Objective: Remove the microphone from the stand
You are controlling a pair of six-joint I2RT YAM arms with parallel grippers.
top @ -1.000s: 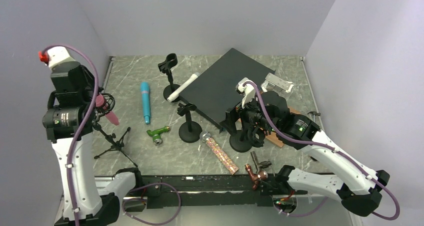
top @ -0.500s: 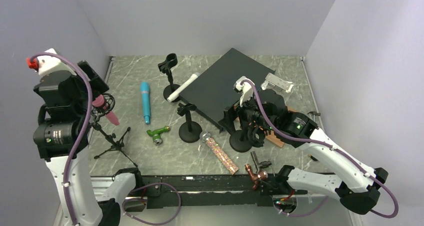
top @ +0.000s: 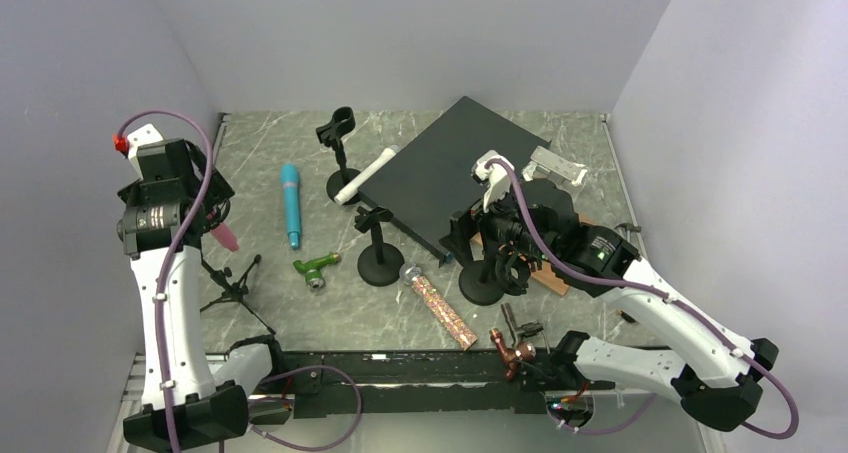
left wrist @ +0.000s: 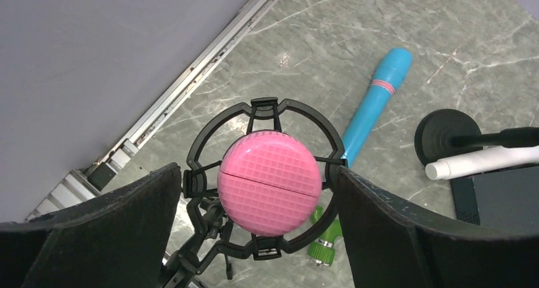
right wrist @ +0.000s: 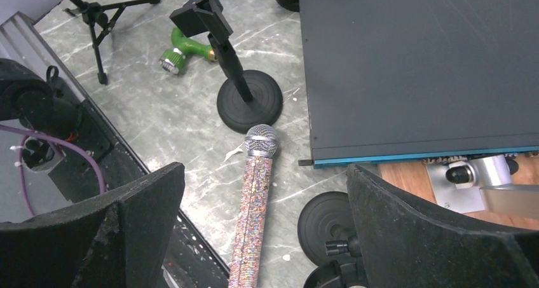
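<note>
Above the marbled table (left wrist: 445, 34), the left claw (left wrist: 257, 173), spread wide, flanks the pink microphone (left wrist: 269, 181), gripping nothing.

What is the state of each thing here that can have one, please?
pink microphone: seated in the shock mount, not gripped
left gripper: open, one finger each side of the pink microphone
right gripper: open, empty
blue microphone: lying flat
glitter microphone: lying flat
desk stand: upright, clip empty
</note>
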